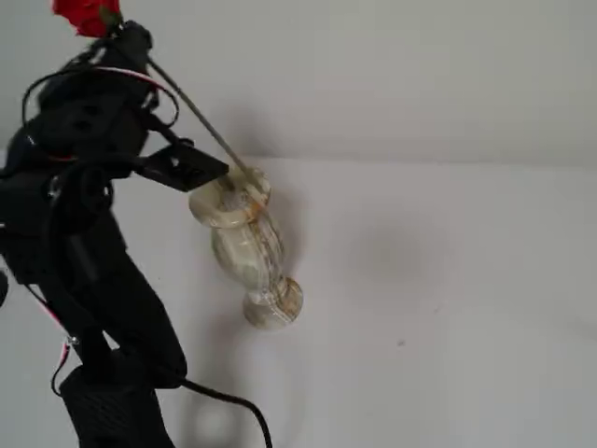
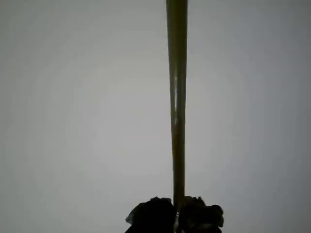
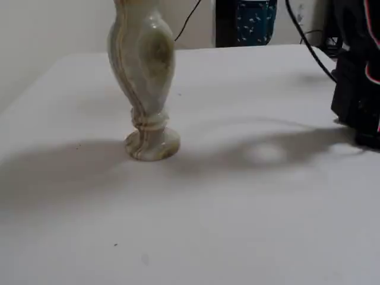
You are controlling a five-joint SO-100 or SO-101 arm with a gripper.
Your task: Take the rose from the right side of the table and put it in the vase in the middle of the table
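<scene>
Black end effector (image 2: 176,213) clamped on rose (image 1: 86,16) stem, tip visible at vase (image 1: 244,245) rim, bloom cropped.

The arm (image 1: 89,243) is black throughout, built of chunky matte plastic segments with rounded housings and a flat, plate-like bracket (image 1: 182,168) bearing small holes near the gripper (image 1: 131,42). A thin red-and-white wire (image 1: 131,79) loops across its upper part, and another red-and-white strand (image 1: 56,322) runs down its lower side. A black cable (image 1: 238,406) trails away from the textured black base (image 1: 112,411). In the wrist view the gripper's fingertips (image 2: 155,216) show as two dark, lumpy, irregular shapes. In a fixed view the black body (image 3: 356,77) sits at the right edge, with a pink-red wire (image 3: 371,62) and black cabling (image 3: 309,44).
</scene>
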